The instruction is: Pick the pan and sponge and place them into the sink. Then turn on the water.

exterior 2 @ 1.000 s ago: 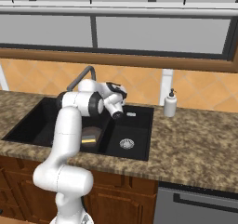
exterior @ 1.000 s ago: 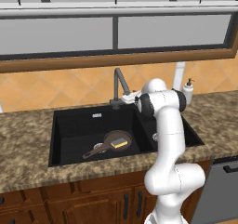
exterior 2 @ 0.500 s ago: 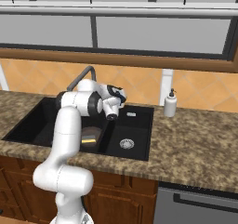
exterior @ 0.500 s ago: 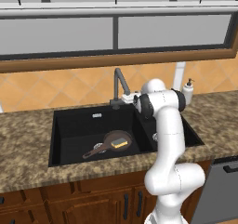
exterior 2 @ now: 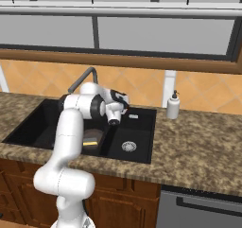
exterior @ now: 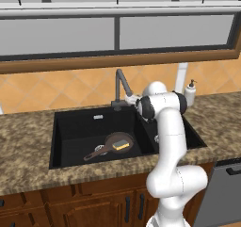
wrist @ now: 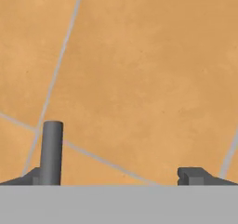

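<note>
Down in the big basin of the sink, the pan already sits with the sponge lying in it, so only the water step looks left. The gripper is spread wide and empty beside the faucet, facing the tiled backsplash. Next it probably needs to nudge the faucet's handle, with tight room toward the wall and open space above the basins.

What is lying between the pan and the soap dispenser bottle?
In the left base view, the robot's white arm and the sink's divider stand between the pan and the soap dispenser bottle.
</note>
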You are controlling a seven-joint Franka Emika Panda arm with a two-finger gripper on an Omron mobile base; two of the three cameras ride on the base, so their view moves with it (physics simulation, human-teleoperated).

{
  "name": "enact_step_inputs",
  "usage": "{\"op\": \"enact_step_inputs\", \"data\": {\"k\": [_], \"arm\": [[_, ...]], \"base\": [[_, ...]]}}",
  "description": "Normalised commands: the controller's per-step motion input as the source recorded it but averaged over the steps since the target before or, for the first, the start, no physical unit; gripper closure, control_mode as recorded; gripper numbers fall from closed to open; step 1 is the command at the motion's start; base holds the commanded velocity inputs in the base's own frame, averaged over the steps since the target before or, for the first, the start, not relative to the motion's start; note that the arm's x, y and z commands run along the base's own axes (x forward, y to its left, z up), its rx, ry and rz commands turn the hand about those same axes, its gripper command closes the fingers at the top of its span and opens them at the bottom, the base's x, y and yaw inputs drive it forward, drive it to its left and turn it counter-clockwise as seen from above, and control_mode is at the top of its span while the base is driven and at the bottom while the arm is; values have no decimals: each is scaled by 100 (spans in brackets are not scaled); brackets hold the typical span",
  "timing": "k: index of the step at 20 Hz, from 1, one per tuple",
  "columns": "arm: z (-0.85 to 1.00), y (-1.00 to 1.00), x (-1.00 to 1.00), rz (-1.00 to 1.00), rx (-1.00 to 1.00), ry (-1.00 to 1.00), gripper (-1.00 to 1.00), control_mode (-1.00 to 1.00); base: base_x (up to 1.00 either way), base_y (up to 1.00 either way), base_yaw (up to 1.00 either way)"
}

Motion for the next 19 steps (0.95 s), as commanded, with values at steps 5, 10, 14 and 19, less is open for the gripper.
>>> {"op": "enact_step_inputs", "data": {"k": [5,10,14,19], "arm": [[-8,-100,19,6,30,17,-100,-100],[-2,-100,12,8,30,15,-100,-100],[0,-100,-70,29,30,-5,-100,-100],[12,-100,-99,33,36,-14,-100,-100]], "base": [[0,0,0],[0,0,0],[0,0,0],[0,0,0]]}}
